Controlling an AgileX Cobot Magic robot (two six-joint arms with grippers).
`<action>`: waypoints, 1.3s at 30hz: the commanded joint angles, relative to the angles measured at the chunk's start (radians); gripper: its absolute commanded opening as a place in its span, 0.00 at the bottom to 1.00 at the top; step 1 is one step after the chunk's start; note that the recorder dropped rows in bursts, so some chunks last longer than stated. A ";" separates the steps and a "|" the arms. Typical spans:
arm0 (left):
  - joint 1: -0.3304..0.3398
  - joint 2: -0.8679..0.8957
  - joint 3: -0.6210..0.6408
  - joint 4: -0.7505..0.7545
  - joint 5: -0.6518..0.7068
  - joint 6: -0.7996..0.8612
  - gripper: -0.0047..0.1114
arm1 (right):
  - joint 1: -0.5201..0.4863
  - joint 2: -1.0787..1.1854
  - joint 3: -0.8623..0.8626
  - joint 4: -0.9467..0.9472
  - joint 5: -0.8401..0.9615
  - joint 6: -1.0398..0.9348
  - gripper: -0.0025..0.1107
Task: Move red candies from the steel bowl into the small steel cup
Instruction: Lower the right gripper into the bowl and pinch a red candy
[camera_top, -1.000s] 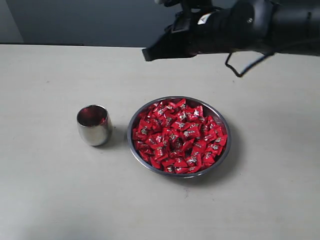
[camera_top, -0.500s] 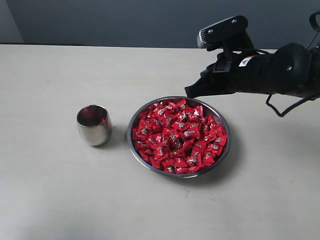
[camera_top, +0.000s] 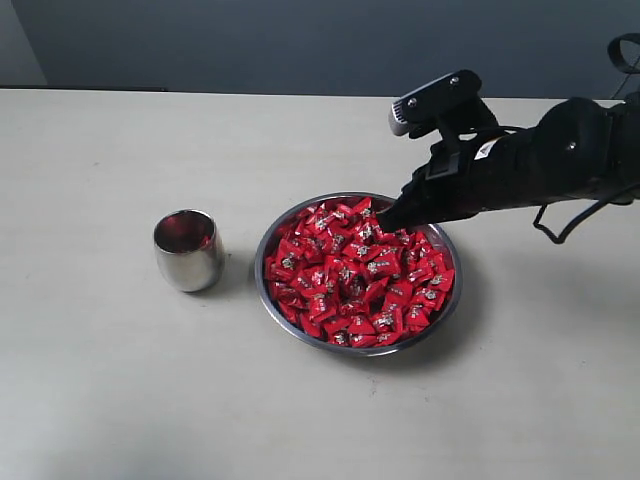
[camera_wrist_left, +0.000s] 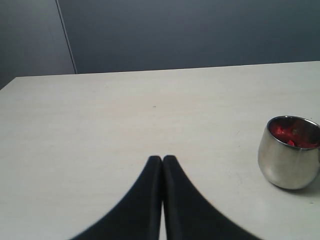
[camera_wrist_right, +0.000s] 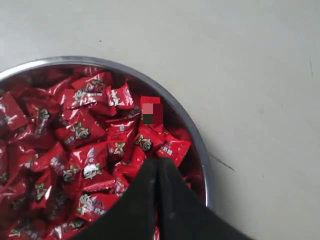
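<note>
Worktop (camera_top: 120, 400): pale and plain; it filled most of the exterior frame, with a dark wall along the top edge.
Steel bowl (camera_top: 257, 272): stood a little right of centre in the exterior frame, flat on the worktop.
Red candies (camera_top: 355, 275): heaped in the steel bowl up to its rim, shiny red wrappers with small pale marks; none lay loose on the worktop.
Small steel cup (camera_top: 188, 255): stood upright at centre left, just beside the bowl and not touching it. Red showed inside it; whether that was candies or a reflection could not be told.
Right tool (camera_top: 385, 222): reached in from the right edge, fingers pressed together with nothing between them. Its tip was over the upper right part of the candy heap, just inside the rim; contact with the wrappers could not be judged.
Left tool (camera_wrist_left: 162, 159): closed and empty, over bare worktop, with the cup near it; not seen in the exterior frame.
</note>
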 joint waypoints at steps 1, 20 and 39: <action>0.001 -0.004 0.004 -0.003 -0.002 -0.002 0.04 | 0.003 -0.001 -0.007 0.090 -0.054 -0.005 0.02; 0.001 -0.004 0.004 -0.003 -0.002 -0.002 0.04 | 0.003 0.156 -0.145 0.119 0.341 0.156 0.27; 0.001 -0.004 0.004 -0.003 -0.002 -0.002 0.04 | -0.028 0.215 -0.154 0.061 0.336 0.281 0.42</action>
